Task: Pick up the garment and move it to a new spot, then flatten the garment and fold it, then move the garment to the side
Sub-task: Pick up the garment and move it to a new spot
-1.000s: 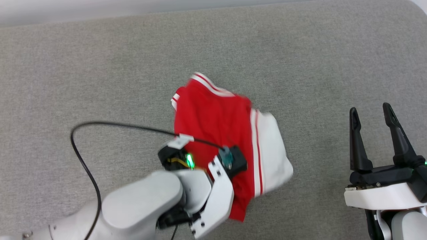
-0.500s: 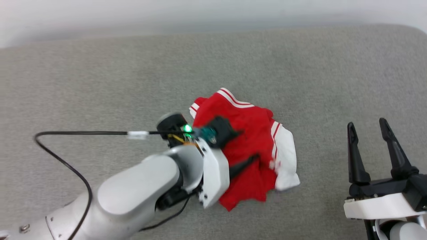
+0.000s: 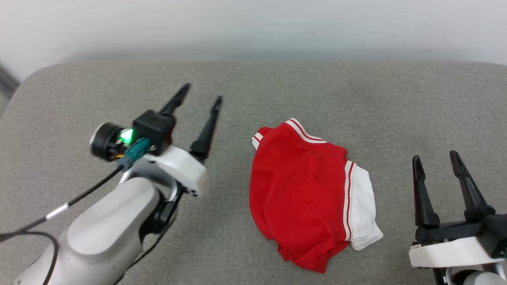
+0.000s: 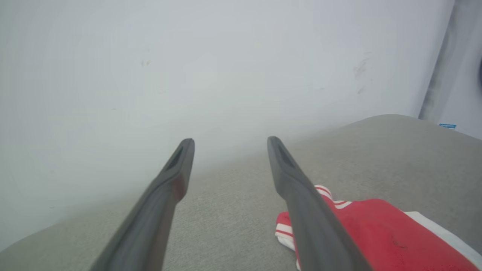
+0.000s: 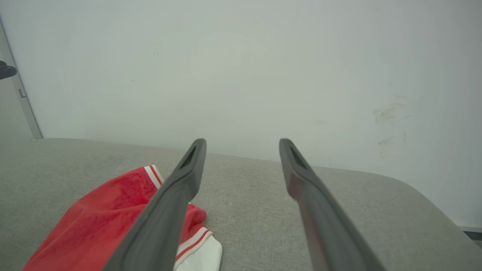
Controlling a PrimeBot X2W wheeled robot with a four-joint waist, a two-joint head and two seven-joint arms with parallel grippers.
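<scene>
So the garment (image 3: 301,190) is lying in a rumpled heap on the grey cushion (image 3: 356,103), roughly midway between its side edges and closer to the near edge. The left gripper (image 3: 202,92) sits off to its left, fingers spread wide and empty. The right gripper (image 3: 434,156) is by the near right corner, also spread and empty.
</scene>
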